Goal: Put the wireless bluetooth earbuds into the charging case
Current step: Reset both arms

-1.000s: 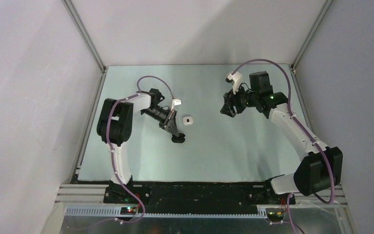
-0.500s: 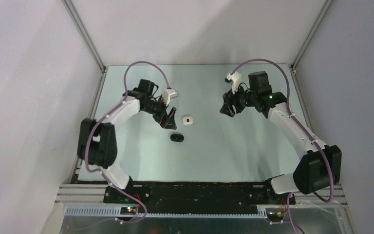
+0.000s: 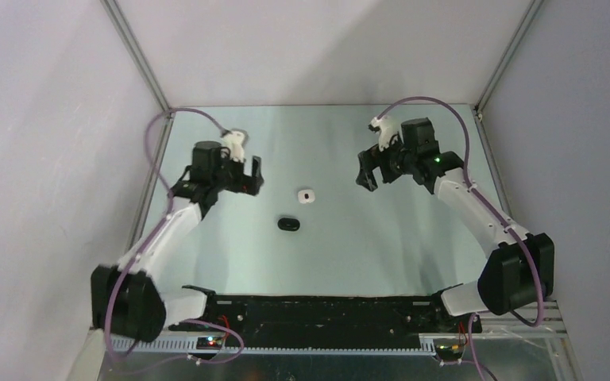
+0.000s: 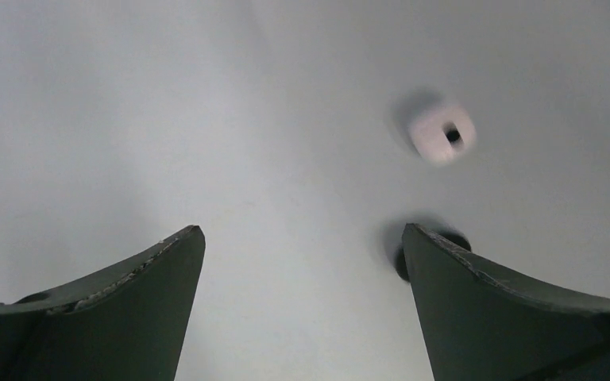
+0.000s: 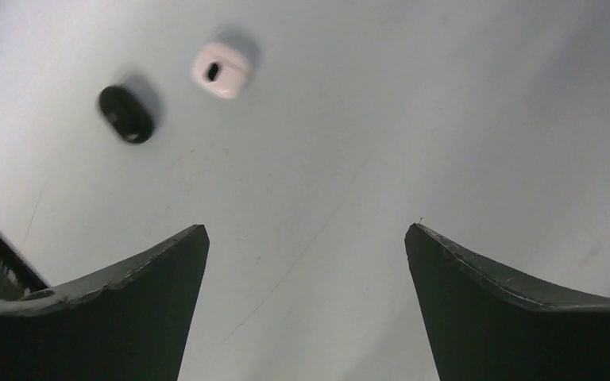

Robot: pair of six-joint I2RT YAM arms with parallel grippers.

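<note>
**Left fingers** (image 4: 119,309) and **right fingers** (image 5: 119,305): both pairs are standing spread wide and gripping nothing, each hanging above bare worktop (image 3: 381,254). Between the two arms, near the middle of the worktop, a white charging case (image 3: 307,195) is lying with a small dark mark on its upper face. A black charging case (image 3: 289,225) is lying just beside it on the near side, not touching it; in the left wrist view one finger is hiding part of it. No loose wireless bluetooth earbuds are showing in any view — whether they are sitting inside the cases cannot be told.

Both cases are presenting as smooth, rounded, hard plastic pebbles. They are probably light and stiff, and apt to squirt out of a pinch on their curved edges. A hold across the narrow width, fingers meeting the flatter flanks low near the worktop, is looking safest. Earbuds of this kind are likely smaller and slicker yet — a gentle pinch on a stem or mid-body would be suiting them.
</note>
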